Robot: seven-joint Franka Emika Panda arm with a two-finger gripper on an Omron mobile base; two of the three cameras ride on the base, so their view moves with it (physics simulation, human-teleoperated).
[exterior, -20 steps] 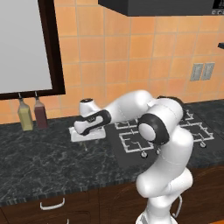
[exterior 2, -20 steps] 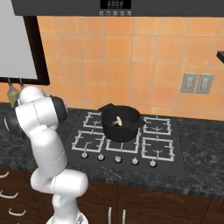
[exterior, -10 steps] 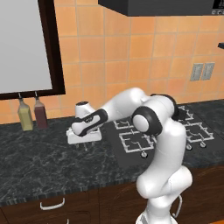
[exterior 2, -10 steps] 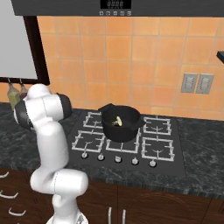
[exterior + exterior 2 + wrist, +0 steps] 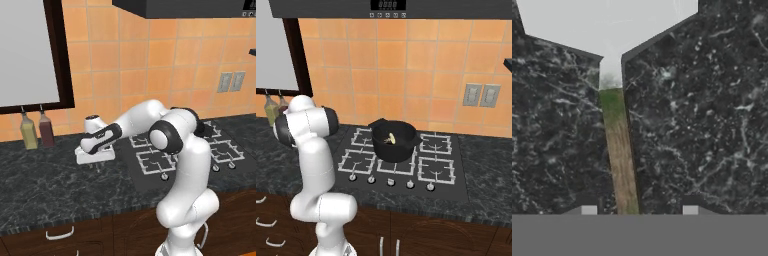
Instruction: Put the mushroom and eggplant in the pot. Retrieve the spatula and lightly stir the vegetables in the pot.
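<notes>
Over the last second the white arm (image 5: 185,150) has swung lower toward 9 o'clock and brought its hand down onto the dark speckled counter (image 5: 50,185), so the gripper (image 5: 639,210) now sits right over the spatula (image 5: 619,150). In the hand view the pale square blade lies at 12 o'clock and the thin tan handle runs straight down to 6 o'clock, passing between the finger tips (image 5: 589,210). They stand apart on either side of the handle, with counter showing in both gaps, so nothing is clamped yet. I judge this to be the start of the retrieve step, with a squeeze on the handle next. The grip looks to land near the handle's end, so the blade may droop on lifting. The cooktop (image 5: 431,165) lies at 3 o'clock from the hand, and the black pot (image 5: 398,150) stands at its rear centre. The tan mushroom (image 5: 389,139) shows inside, but the eggplant cannot be told from the dark interior. Orange tiles (image 5: 406,75) back the stove, with two bottles (image 5: 46,132) at 9 o'clock by the wall
</notes>
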